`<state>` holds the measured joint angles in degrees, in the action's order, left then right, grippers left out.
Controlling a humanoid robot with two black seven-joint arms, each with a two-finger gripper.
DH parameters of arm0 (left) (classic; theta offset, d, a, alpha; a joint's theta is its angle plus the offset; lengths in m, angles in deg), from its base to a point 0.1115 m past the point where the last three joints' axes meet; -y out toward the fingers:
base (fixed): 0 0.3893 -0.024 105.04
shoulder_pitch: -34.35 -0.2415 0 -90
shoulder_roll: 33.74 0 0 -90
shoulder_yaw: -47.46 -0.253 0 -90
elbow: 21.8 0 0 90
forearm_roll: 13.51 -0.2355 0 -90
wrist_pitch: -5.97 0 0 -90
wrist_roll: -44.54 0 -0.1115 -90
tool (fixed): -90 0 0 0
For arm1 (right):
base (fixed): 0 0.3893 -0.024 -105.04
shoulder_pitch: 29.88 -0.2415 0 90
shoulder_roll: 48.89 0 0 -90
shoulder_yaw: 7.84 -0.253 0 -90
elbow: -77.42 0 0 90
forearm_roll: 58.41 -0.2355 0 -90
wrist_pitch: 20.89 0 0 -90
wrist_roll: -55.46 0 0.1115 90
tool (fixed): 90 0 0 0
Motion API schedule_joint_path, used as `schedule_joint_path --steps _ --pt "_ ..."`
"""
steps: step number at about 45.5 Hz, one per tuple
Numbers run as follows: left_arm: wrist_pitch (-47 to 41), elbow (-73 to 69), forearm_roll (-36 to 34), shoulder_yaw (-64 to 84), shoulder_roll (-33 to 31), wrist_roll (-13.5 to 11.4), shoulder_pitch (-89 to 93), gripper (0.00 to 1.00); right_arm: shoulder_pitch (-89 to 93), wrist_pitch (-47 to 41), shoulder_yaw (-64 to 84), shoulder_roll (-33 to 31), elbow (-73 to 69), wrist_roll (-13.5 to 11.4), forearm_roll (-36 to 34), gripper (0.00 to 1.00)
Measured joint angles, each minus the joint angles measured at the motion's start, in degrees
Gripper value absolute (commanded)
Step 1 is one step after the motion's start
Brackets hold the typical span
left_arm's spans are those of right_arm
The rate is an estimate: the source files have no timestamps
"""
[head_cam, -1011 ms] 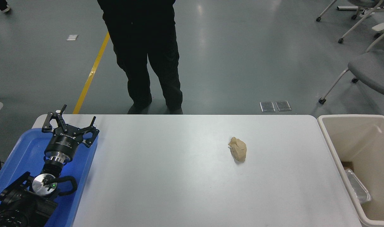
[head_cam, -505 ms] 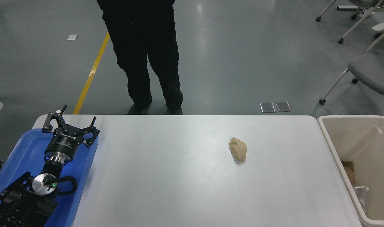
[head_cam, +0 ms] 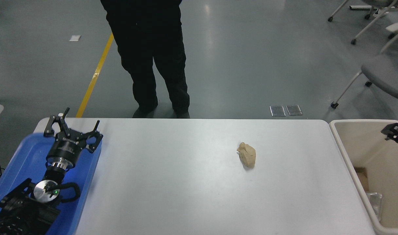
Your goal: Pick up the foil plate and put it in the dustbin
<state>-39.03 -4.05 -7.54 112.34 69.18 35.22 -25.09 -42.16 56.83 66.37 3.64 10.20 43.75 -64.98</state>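
Your foil plate (head_cam: 374, 201) already lies low inside the dustbin (head_cam: 344, 153), by its near wall, so the drop looks done. The right gripper (head_cam: 395, 133) sits over the dustbin's far side, jaws unreadable; the left gripper (head_cam: 73, 130) rests spread open, well clear of the dustbin.

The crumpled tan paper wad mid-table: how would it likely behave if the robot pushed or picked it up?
The paper wad looks loosely crumpled, so it is probably very light and would give under a squeeze rather than resist. Its lumpy, uneven shape suggests it would tumble or skid irregularly on the smooth white table rather than roll straight. Nothing touches it, so a push should move it freely.
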Motion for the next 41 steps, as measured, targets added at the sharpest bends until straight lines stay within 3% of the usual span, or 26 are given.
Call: schedule_joint_path --steps 18,29,41 --pt "0.0 0.0 0.0 0.0 0.0 0.0 -0.1 0.99 -18.2 -23.9 1.7 13.2 -4.3 0.0 -0.5 1.00" --pt "0.0 0.0 0.0 0.1 0.0 0.0 -0.1 0.99 -26.6 -29.8 0.1 22.8 -6.9 0.0 -0.5 1.00" --pt "0.0 0.0 0.0 0.1 0.0 0.0 -0.1 0.99 -32.8 -31.9 -0.5 27.3 -7.8 0.0 -0.5 1.00"
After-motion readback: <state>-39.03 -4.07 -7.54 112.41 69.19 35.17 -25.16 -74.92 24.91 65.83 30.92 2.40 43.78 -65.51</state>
